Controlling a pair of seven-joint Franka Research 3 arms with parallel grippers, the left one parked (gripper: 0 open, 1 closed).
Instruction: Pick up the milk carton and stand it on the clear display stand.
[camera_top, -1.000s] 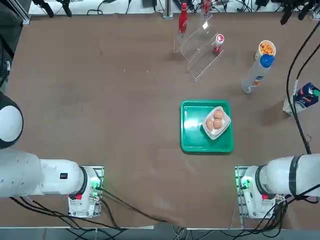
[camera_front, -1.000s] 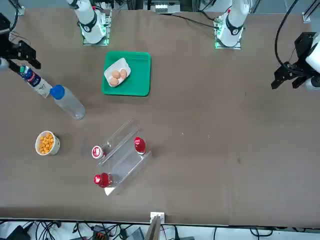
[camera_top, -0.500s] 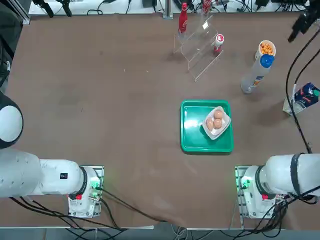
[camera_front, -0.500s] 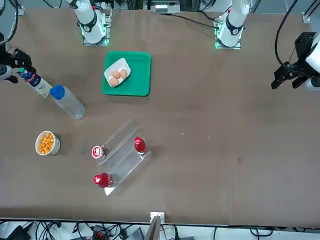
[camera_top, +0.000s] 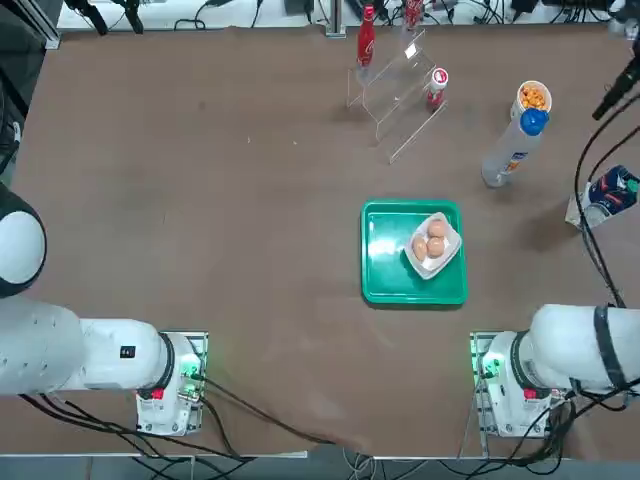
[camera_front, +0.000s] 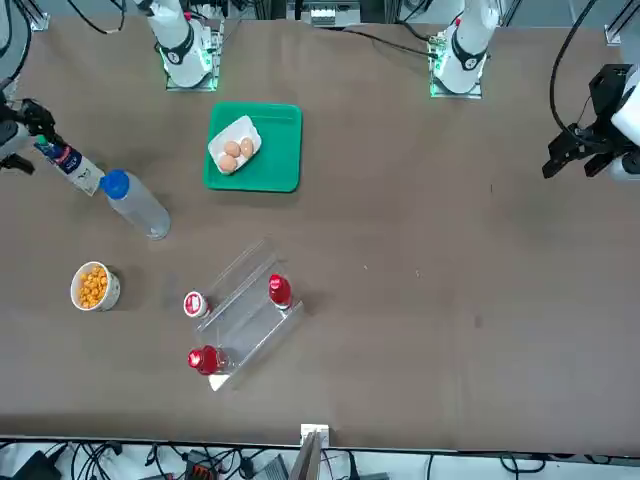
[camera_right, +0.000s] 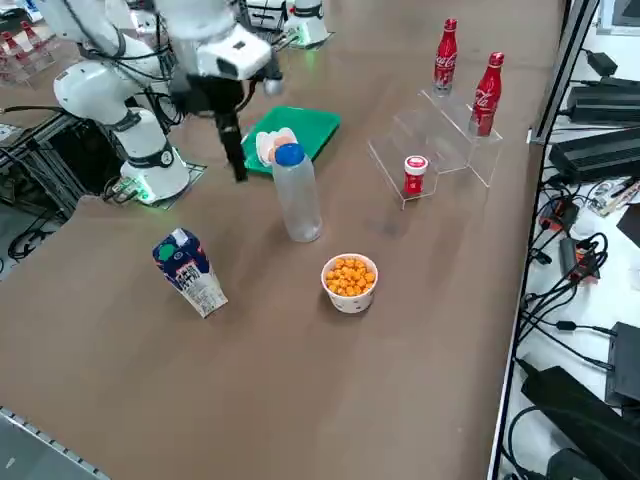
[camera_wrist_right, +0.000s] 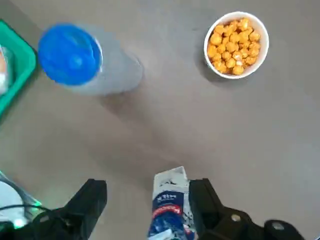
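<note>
Top view: the small white and dark blue milk carton (camera_top: 604, 194) stands near the table's edge at about 3 o'clock, apart from the other items. The clear acrylic stepped display stand (camera_top: 398, 92) sits at about 12 o'clock, with a slim red bottle (camera_top: 366, 38) on it. A green rectangular tray (camera_top: 385, 262) lies near the centre; a tall clear bottle with a blue cap (camera_top: 513, 148) stands between the tray and the carton.

Front view: the carton (camera_front: 66, 164) is at 9 o'clock, with the right gripper (camera_front: 22, 128) just beside it at the frame's edge.

Right side view: the carton (camera_right: 190, 272) stands upright at roughly 8 o'clock. The right gripper (camera_right: 235, 151) hangs above the table, near the blue-capped bottle (camera_right: 296, 194) and clear of the carton.

Right wrist view: the black fingers (camera_wrist_right: 206, 202) are spread apart and empty, the carton's lower part between them. A white paper cup of orange snacks (camera_wrist_right: 236, 44) lies beyond.
</note>
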